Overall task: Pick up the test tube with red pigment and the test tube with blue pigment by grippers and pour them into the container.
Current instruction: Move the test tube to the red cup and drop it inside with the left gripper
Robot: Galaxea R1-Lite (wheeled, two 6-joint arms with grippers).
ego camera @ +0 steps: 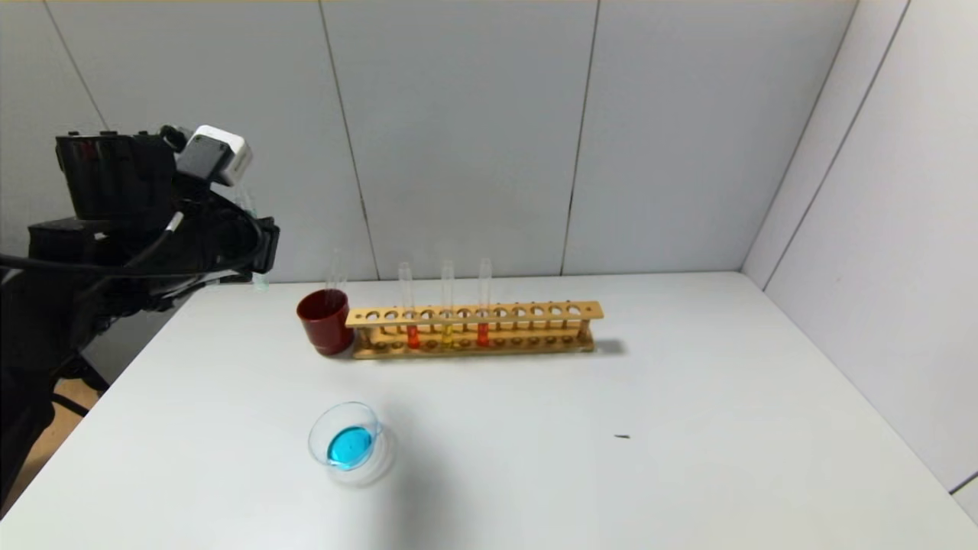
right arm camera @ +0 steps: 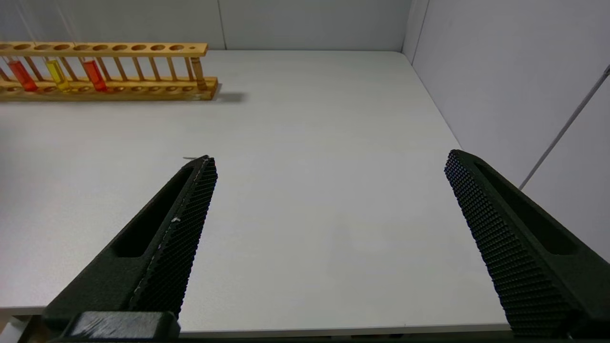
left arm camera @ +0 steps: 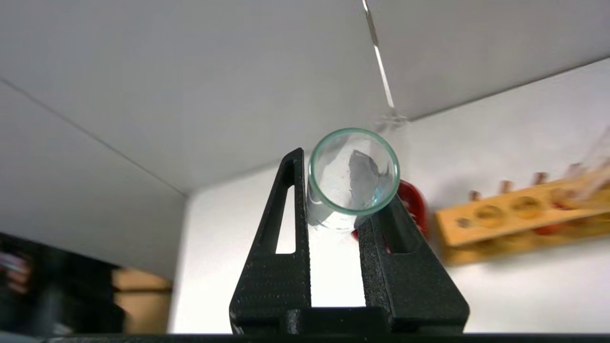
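Note:
My left gripper [ego camera: 263, 244] is raised at the table's far left corner and is shut on the test tube with blue pigment [ego camera: 256, 229]. In the left wrist view the gripper [left arm camera: 345, 190] holds the tube [left arm camera: 352, 171] with its open mouth towards the camera; it looks nearly drained. The container [ego camera: 348, 439], a low clear dish, holds teal-blue liquid at the front left of the table. The test tube with red pigment [ego camera: 412, 334] stands in the wooden rack [ego camera: 535, 312], also in the right wrist view [right arm camera: 21, 76]. My right gripper [right arm camera: 329, 162] is open and empty above the table's near right part.
A yellow tube [ego camera: 447, 330] and a redder tube [ego camera: 483, 333] stand in the same rack. A dark red cup [ego camera: 325, 321] with clear tubes stands at the rack's left end. Grey walls close the back and right. A small dark speck [ego camera: 623, 436] lies on the table.

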